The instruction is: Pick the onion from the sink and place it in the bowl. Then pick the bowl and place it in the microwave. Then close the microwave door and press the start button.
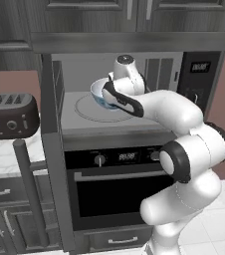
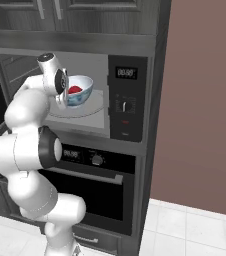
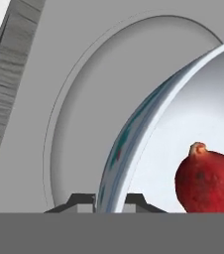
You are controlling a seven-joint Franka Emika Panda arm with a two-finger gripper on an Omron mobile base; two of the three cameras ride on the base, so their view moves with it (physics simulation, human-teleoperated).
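Inside the open microwave, my tool pinches the rim of the blue-patterned bowl, its two dark fingertips nearly together with the thin wall of the bowl between them. The hand view shows one tip against the patterned outside and the other against the plain white inside. The red onion lies in the bowl, its stem nub pointing up in that view, just past my fingertips.

From the right base view, the bowl hangs tilted above the round turntable, with the onion a red patch inside it. The left base view shows the same bowl at the end of my wrist, over the turntable and the light grey cavity floor.

The microwave door stands swung open at the left. To the right of the cavity sits the black control panel with its lit display. Below is the oven with its bar handle, and on the marble counter at the far left stands a black toaster.
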